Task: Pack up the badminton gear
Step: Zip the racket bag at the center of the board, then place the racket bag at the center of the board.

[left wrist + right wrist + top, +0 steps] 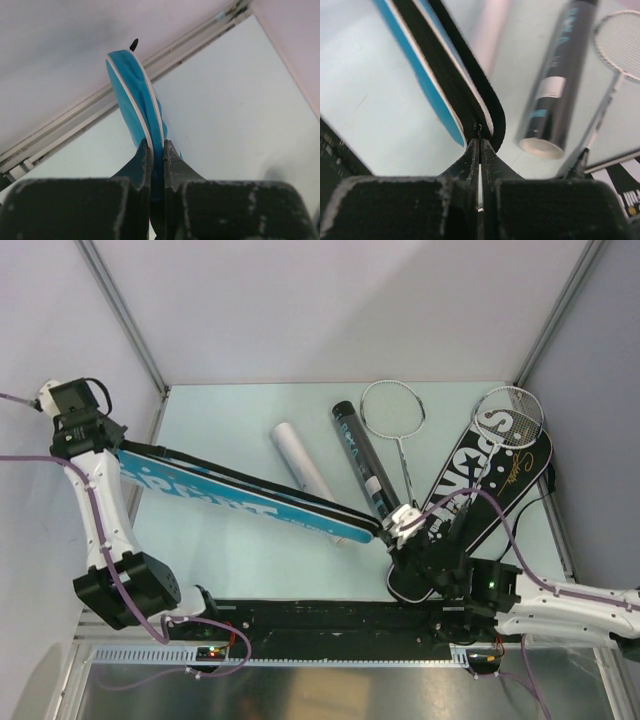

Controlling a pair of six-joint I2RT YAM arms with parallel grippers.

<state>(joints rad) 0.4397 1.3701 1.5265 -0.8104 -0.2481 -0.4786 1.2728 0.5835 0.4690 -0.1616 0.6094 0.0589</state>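
While both arms are sharing the hold, the blue "SPORT" cover is being stretched between them over the table, its long axis running from the left edge, about midway back, toward the near edge right of centre. The left gripper is pinching the broad head end, jaws nearly together on the fabric, with the cover standing on edge there. The right gripper is clamping, jaws fully together, on the narrow tip where the black zip band is curving round; whether it is gripping the pull tab itself cannot be told. So the cover is pointing its narrow tip at the right arm and its wide end at the left edge. The coming move is probably turning on that axis: any pull on the zip would be travelling along it, from the right gripper toward the left one. The remaining gear is lying rearward of the right gripper: a silver racket with its handle toward that gripper, a black tube and a white tube beside it, and a second silver racket resting on the black cover near the right edge, so the right arm is the nearer one
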